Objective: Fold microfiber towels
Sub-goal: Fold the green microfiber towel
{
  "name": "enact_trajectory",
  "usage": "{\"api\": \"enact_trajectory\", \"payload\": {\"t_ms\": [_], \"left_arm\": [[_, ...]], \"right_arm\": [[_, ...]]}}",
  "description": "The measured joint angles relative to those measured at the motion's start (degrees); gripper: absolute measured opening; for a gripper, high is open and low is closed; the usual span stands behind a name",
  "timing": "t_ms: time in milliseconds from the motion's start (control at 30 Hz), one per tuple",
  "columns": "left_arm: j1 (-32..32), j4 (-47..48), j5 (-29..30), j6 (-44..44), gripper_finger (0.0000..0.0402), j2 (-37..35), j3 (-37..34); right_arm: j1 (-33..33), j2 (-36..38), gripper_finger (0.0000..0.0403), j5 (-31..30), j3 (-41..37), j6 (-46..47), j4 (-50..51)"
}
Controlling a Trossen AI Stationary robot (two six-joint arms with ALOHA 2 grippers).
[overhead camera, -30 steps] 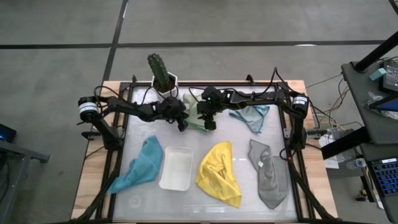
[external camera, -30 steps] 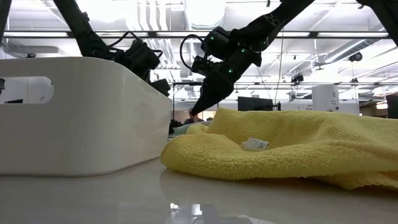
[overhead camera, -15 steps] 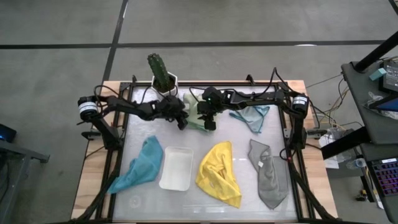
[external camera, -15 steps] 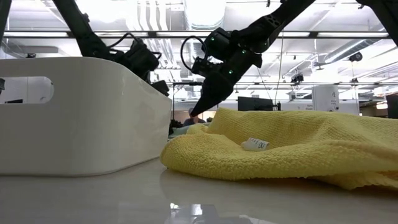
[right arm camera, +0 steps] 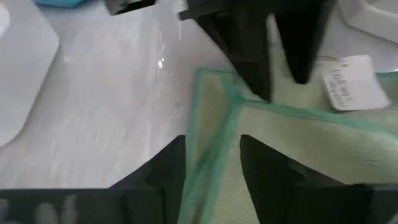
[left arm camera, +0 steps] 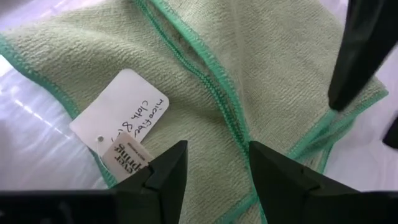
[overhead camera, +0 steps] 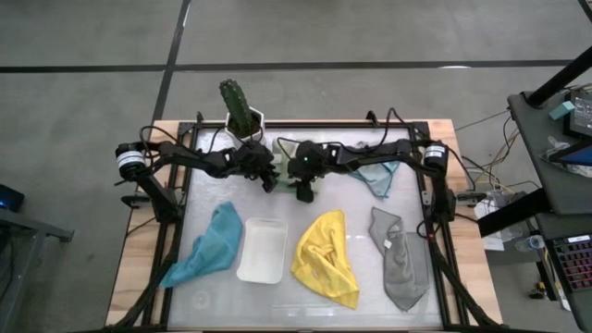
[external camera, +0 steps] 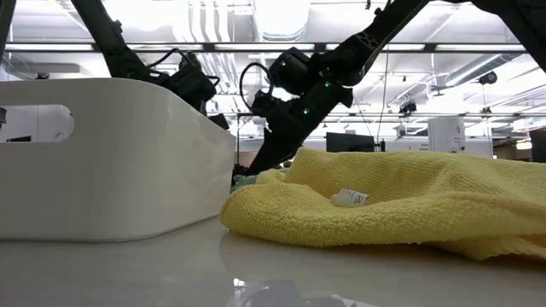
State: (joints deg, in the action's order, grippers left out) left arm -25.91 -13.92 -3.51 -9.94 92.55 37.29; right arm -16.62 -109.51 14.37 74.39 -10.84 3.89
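The pale green towel [left arm camera: 261, 68] is lying at the far middle of the table, just in front of the potted cactus [overhead camera: 239, 106], doubled over with one green-stitched edge running across its upper layer and its paper tag [left arm camera: 121, 118] sticking out at one side. Both arms are working on it. The left gripper [left arm camera: 214, 168] is hovering directly above the cloth with its jaws standing apart and nothing between them. The right gripper [right arm camera: 211, 165] is sitting over the towel's corner beside it, also released, its fingers straddling the hem without pinching it. Judging by this, the fold on this cloth is just being let go, and the next move is calling for both arms to stay down at the towel, the right gripper coming down open to take hold of it, then to press or fold once more if the edges are not lining up.

Beyond the cactus end, the light blue towel [overhead camera: 377, 174] is lying to one side, and nearer the front the teal towel [overhead camera: 211, 242], the white tray [overhead camera: 263, 250], the yellow towel [overhead camera: 326, 257] and the grey towel [overhead camera: 400, 259] are waiting unfolded in a row.

Compared with a second ago, the left jaws, then clamped, are now parting, and the right arm is sliding across toward the left gripper, covering more of the green cloth.
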Motion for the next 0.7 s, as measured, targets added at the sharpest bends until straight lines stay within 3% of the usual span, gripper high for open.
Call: {"api": "enact_trajectory", "payload": {"t_ms": [167, 467, 700], "left_arm": [[0.0, -0.11, 0.15, 0.18, 0.0157, 0.0, -0.1], [0.0, -0.66, 0.6, 1.56, 0.0157, 0.0, -0.07], [0.0, -0.58, 0.61, 1.89, 0.0157, 0.0, 0.0]], "right_arm": [[1.3, -0.86, 0.0182, -8.64, 0.31, 0.53, -0.71], [2.14, -3.4, 0.0192, -8.61, 0.31, 0.54, -3.88], [2.12, -5.03, 0.0186, -12.9, 0.29, 0.6, -4.64]]}}
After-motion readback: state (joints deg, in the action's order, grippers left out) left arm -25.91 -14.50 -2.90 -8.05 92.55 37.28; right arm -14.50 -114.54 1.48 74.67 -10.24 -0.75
